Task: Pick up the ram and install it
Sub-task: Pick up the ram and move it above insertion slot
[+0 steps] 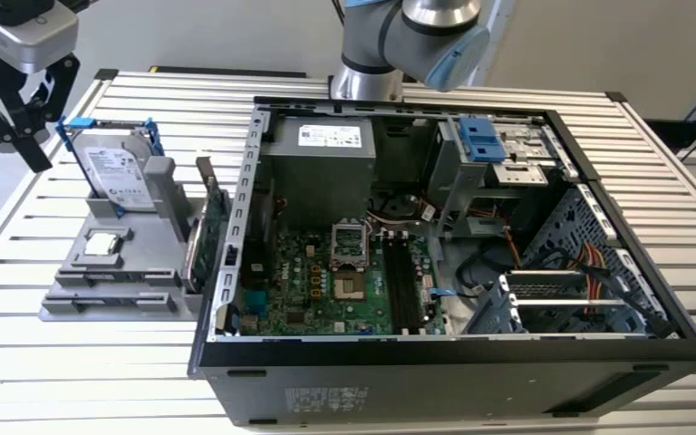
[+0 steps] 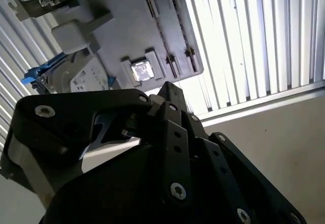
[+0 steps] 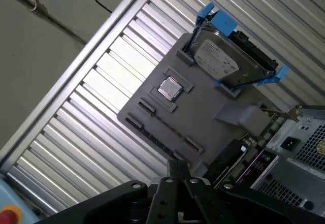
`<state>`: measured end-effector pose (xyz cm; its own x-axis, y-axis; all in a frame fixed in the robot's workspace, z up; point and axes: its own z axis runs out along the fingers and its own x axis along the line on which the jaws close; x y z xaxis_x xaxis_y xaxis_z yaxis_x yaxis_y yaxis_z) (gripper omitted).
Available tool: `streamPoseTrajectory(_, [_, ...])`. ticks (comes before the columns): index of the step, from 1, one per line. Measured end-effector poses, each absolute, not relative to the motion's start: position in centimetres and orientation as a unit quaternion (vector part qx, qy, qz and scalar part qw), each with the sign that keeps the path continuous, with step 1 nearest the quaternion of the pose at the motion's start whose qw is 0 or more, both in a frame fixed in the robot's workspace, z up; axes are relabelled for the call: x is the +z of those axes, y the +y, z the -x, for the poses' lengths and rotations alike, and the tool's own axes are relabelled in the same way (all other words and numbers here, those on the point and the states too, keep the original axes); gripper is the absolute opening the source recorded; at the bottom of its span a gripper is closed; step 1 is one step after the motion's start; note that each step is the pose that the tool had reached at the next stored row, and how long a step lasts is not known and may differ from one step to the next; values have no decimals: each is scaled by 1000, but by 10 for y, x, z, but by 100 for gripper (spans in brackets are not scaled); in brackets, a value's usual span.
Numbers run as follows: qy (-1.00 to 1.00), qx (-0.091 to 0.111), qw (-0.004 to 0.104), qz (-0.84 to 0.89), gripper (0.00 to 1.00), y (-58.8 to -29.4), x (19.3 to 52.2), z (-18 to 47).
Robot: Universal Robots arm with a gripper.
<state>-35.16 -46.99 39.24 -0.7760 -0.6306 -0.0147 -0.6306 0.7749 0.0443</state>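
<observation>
The jaws hung beside the gray holder (image 3: pixel 203 117) on the counter (image 1: pixel 82 362), closed together and holding nothing. The ram (image 3: pixel 167 126), as far as we could tell, lay in a holder slot, not picked up; the motherboard slots (image 1: pixel 399 281) looked empty to us.

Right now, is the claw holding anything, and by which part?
Nothing that shows. The claw hangs shut above the grey parts tray, with nothing between its fingertips.

Bright, even light with soft shadows; strong glare whitens the slatted table (image 2: pixel 228 36) in the second wrist view.
</observation>
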Motion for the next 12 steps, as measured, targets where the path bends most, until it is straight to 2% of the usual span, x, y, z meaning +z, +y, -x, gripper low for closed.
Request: streamPoseTrajectory(12, [-929,-23,1,-370,0,-470,392,352])
